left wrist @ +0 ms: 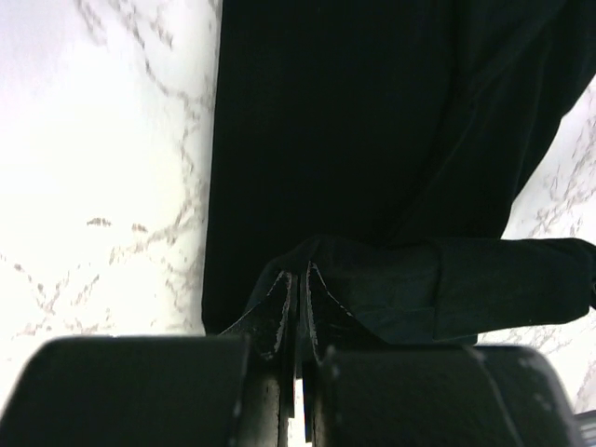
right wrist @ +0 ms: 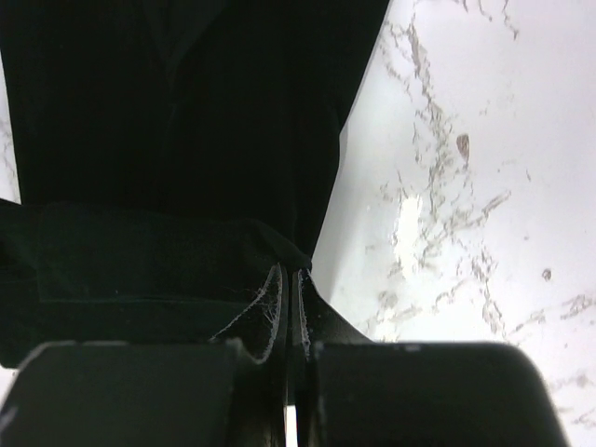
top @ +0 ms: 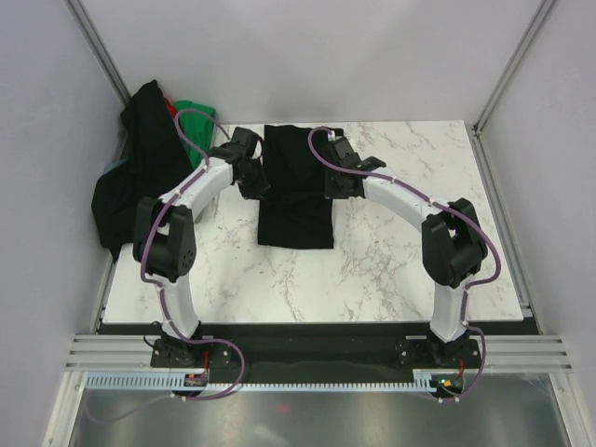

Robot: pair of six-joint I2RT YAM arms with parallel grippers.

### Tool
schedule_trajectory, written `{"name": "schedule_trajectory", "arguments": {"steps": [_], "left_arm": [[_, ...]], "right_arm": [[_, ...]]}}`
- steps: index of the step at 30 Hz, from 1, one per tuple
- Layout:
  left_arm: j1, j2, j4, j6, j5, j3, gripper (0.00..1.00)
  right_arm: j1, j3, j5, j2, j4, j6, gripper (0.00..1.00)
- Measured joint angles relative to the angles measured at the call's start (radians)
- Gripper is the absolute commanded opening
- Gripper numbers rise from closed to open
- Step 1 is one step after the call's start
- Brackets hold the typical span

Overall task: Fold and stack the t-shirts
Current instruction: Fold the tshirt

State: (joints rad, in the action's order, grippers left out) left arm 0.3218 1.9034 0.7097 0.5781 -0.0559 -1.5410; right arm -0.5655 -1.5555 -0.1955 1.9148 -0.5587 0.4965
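Observation:
A black t-shirt (top: pixel 296 189) lies folded into a long narrow strip on the middle of the marble table. My left gripper (top: pixel 253 177) is shut on its left edge about halfway along its length; in the left wrist view the left gripper (left wrist: pixel 300 279) pinches a lifted fold of the black t-shirt (left wrist: pixel 372 140). My right gripper (top: pixel 332 180) is shut on the right edge opposite; in the right wrist view the right gripper (right wrist: pixel 291 275) pinches the black t-shirt (right wrist: pixel 168 121) at its edge.
A heap of other shirts, black (top: pixel 140 168) with green (top: pixel 194 116) and a bit of red (top: pixel 169 104), lies at the far left corner, hanging off the table edge. Grey walls and metal frame posts (top: pixel 98 42) enclose the marble table (top: pixel 400 251).

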Motion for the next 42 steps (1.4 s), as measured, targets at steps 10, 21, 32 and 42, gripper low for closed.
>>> {"name": "schedule_trajectory", "arguments": {"steps": [10,21,32,42], "left_arm": [[-0.042,0.178,0.003,-0.018,-0.035,-0.151,0.09],[-0.116,0.365,0.196,-0.061,-0.1,-0.621,0.82],[-0.108,-0.175,0.133,-0.059,-0.133,-0.018,0.8],[-0.105,-0.342,-0.082,-0.026,-0.185,0.503,0.78]], "right_arm": [[0.045,-0.115,0.058,0.142,0.023,-0.032,0.0],[0.108,-0.511,0.121,0.339,-0.11,-0.08,0.87],[0.071,0.217,0.259,-0.236,0.08,0.044,0.87],[0.0,0.563,0.364,-0.267,0.282,0.161,0.78]]}}
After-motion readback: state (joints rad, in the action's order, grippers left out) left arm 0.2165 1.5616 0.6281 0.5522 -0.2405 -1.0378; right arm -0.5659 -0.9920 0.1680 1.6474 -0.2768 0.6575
